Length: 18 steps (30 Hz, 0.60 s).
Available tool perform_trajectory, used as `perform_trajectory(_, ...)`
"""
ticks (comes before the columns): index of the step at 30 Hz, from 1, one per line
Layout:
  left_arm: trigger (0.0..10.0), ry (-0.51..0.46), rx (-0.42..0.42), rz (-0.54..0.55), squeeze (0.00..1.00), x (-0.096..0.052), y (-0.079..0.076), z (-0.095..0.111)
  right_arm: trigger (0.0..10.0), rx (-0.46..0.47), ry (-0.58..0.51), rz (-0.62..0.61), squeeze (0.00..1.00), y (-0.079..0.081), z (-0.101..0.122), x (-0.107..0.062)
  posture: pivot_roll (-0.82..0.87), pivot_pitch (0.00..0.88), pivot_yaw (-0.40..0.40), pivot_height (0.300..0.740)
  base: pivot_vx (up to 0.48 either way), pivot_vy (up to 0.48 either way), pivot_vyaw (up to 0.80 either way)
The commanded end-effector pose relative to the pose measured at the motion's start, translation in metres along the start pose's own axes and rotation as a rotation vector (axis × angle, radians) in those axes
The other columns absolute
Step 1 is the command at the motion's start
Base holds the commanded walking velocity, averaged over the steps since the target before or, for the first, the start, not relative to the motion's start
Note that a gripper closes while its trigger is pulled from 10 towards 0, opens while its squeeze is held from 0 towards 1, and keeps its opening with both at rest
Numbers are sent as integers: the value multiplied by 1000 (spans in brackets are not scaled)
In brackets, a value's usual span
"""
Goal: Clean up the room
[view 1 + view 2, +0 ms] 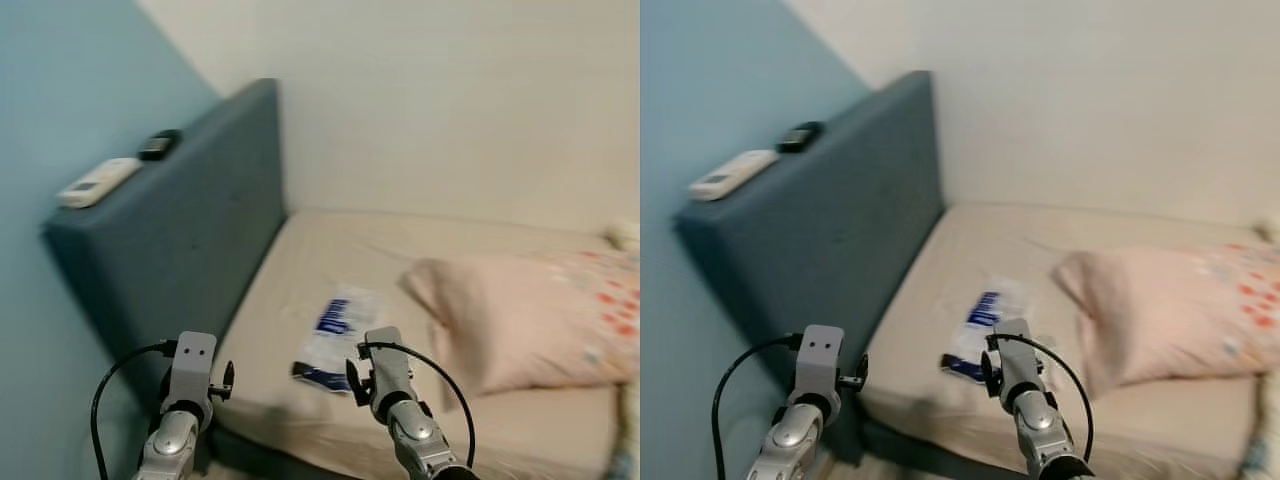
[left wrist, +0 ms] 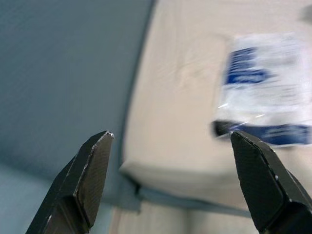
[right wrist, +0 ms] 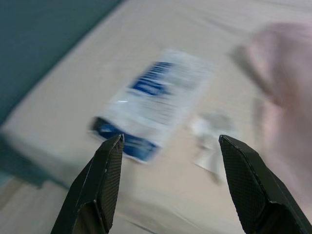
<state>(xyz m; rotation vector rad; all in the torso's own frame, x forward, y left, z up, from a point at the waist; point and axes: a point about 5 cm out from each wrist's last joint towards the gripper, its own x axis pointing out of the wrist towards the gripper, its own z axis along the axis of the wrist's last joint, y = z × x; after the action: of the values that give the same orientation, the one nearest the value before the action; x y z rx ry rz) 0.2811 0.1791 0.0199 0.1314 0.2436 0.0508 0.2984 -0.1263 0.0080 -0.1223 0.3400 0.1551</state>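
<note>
Beige mattress [image 1: 330, 270] fills frame centre; blue-white plastic packet [image 1: 335, 340] lies lower centre, pink pillow [image 1: 530, 315] at right. Left gripper [image 2: 170, 183] and right gripper [image 3: 168, 185] hover, fingers spread.

Blue-white packet [image 1: 335, 335] on bed [image 1: 330, 260] beside pink pillow [image 1: 530, 315]; remote [image 1: 98, 182] atop headboard [image 1: 190, 230].

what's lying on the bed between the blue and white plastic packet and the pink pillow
A small crumpled white scrap on the beige sheet, between the packet and pillow, seen in the right wrist view.
</note>
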Motion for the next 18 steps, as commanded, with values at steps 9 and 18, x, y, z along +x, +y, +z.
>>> perform_trajectory(9, 10000, 13, 4, -2, 0, -1, -1, -2, 10000, 8, 4, 7, 0, 1, -2, -1, 12, 0, 7, 740, 0, 0, -800)
perform_trajectory(18, 10000, 18, 4, -2, 0, -2, -3, -4, 10000, 5, 6, 6, 0, -1, -4, -2, 6, 0, 5, 740, 0, 0, -800)
